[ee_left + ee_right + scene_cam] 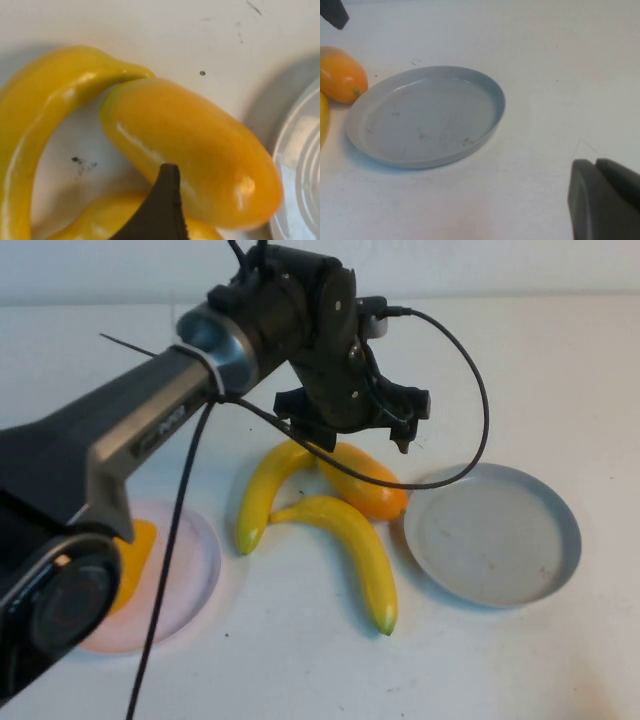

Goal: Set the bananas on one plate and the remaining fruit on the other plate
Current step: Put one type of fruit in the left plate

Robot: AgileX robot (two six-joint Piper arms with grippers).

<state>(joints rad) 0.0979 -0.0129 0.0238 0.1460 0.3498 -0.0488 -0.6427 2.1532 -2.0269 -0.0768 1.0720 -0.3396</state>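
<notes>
My left pincer [352,432] hovers released over the mango [365,480]; I'd straddle its middle, avoiding bananas [350,545]; right pincer [605,200] parked, clenched.

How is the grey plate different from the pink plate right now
The grey plate lies bare, while the pink plate already holds an orange-yellow fruit. The grey plate sits on the robot's right in full view; the pink plate sits on its left, partly hidden behind the left arm. Both are round, shallow and flat on the table. The left gripper hovers open over the fruit pile; the right gripper is shut beside the grey plate.
</notes>
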